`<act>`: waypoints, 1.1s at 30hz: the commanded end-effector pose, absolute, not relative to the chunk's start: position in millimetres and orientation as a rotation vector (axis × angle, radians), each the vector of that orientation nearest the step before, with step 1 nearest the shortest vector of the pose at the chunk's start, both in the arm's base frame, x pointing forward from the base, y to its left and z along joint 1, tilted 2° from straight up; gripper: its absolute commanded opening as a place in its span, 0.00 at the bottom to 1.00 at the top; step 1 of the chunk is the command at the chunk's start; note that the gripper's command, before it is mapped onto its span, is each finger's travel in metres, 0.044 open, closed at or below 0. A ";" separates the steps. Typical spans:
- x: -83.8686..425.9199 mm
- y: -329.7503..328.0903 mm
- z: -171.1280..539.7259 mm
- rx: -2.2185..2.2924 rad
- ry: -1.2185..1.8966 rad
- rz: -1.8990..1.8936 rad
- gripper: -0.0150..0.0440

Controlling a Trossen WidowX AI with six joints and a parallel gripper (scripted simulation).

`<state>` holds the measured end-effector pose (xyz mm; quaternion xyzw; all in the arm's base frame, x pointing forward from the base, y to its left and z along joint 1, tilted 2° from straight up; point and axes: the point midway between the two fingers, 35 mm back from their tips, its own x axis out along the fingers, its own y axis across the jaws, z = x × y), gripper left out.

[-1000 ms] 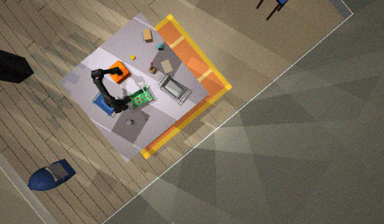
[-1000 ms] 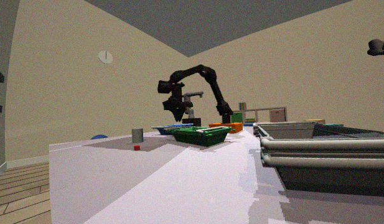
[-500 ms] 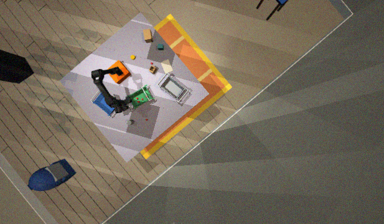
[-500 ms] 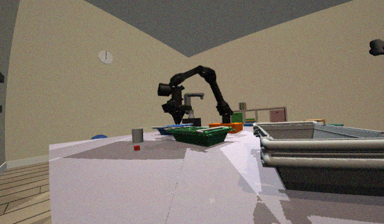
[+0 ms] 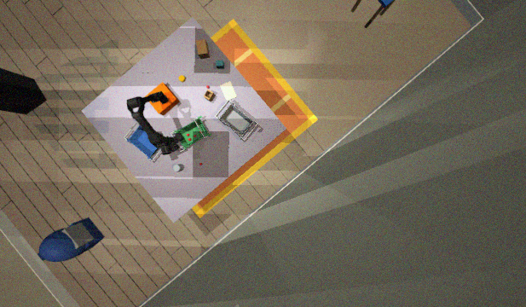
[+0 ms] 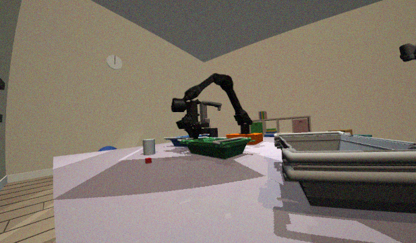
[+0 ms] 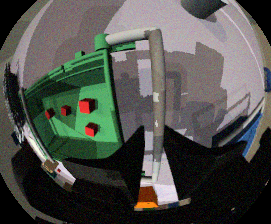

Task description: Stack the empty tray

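The green tray [image 5: 196, 131] [image 6: 219, 148] [image 7: 108, 80] stands on the table with several red blocks [image 7: 87, 105] inside. Its far bar [image 6: 232, 140] lies in across the top near one end. Its near bar [image 7: 157, 100] is swung out beyond the end by my gripper. My gripper [image 5: 177, 140] [image 6: 195, 137] [image 7: 151, 128] is down at that end, fingers slightly apart, with the near bar showing between the tips in the wrist view; it is not clamped. An empty blue tray [image 5: 142, 142] [image 6: 177, 142] [image 7: 252, 137] lies beside the green one. Its bars are partly hidden.
A larger grey tray [image 5: 237, 119] [image 6: 356, 199] stands beyond the green tray. A grey cylinder [image 5: 177, 168] [image 6: 149, 147] [image 7: 203, 6] and a loose red block [image 5: 200, 164] [image 6: 148, 160] are on the table. An orange box [image 5: 168, 104] is under the arm's base; a small wooden box [image 5: 209, 95] lies farther off.
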<state>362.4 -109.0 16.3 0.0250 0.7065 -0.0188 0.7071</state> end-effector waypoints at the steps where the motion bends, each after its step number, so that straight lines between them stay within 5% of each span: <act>1: 363.7 -99.7 35.1 0.052 1.564 -0.048 0.41; 33: 368.7 -39.6 47.1 0.056 1.564 -0.044 0.41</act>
